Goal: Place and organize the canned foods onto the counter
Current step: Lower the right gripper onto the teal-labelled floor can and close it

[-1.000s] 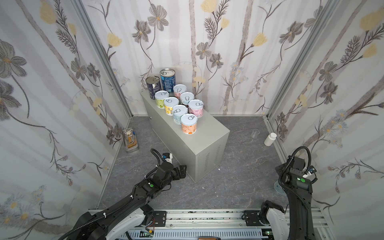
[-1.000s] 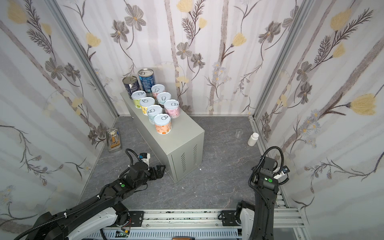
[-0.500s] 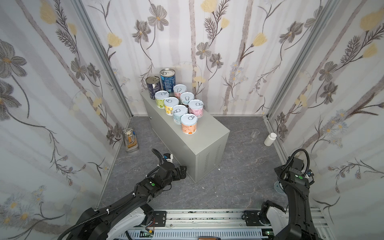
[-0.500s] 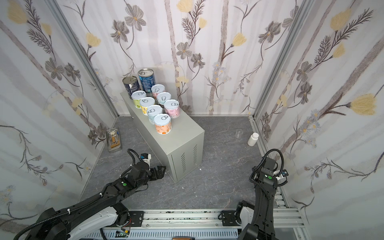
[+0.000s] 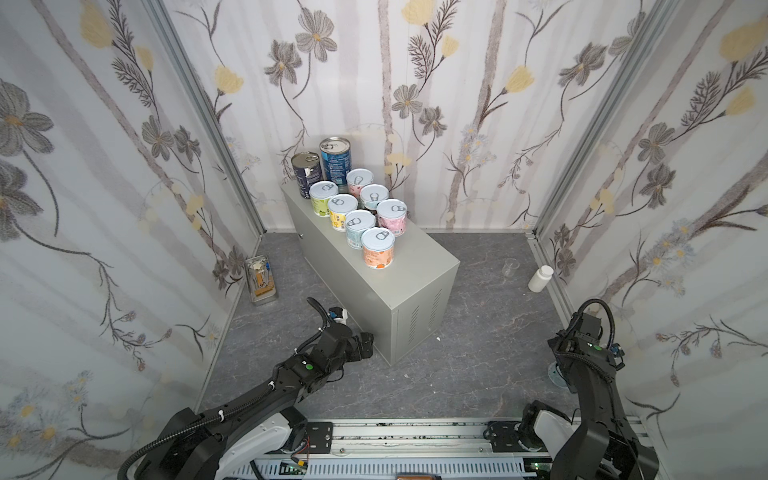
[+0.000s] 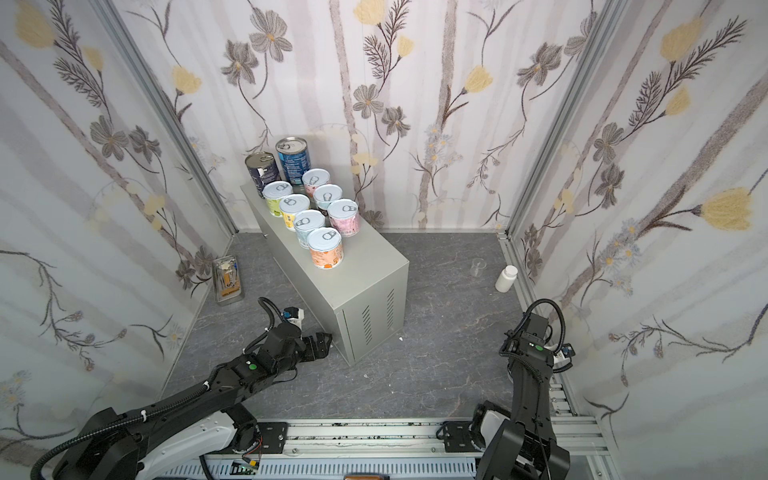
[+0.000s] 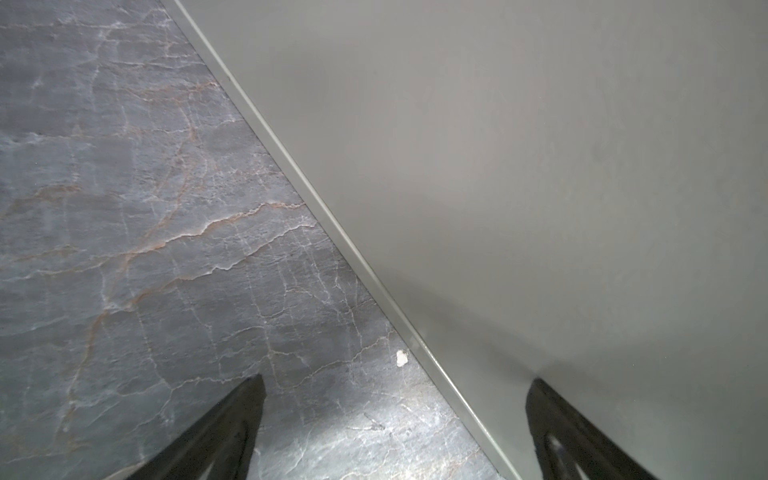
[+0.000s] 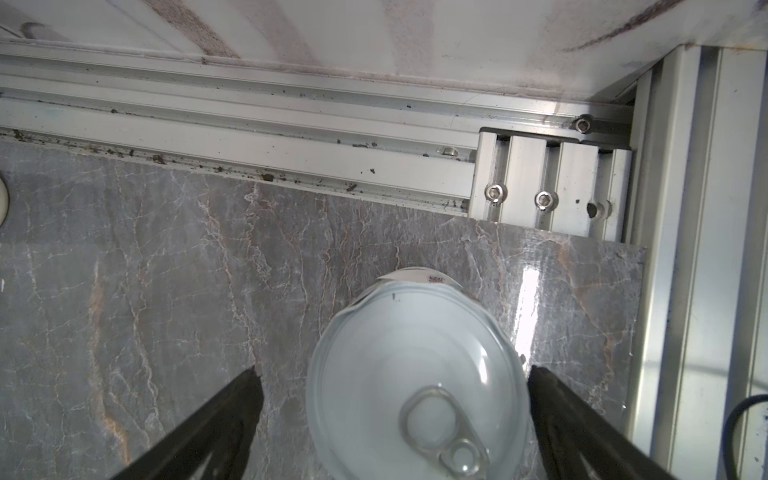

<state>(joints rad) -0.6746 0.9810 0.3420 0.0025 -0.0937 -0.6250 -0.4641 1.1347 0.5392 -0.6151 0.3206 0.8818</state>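
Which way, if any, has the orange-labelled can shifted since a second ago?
No. The orange-labelled can sits unmoved on the counter, equally far from its vented end.

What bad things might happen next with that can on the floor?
The right gripper is open over the can on the floor, with one finger lined up close to its rim; coming down, it might clip and tip it. The left gripper sits very near the counter; a bump could shake the cans crowded on top.

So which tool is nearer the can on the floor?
Right: the right tool hangs open over the can; the left tool is far off, by the counter's corner.
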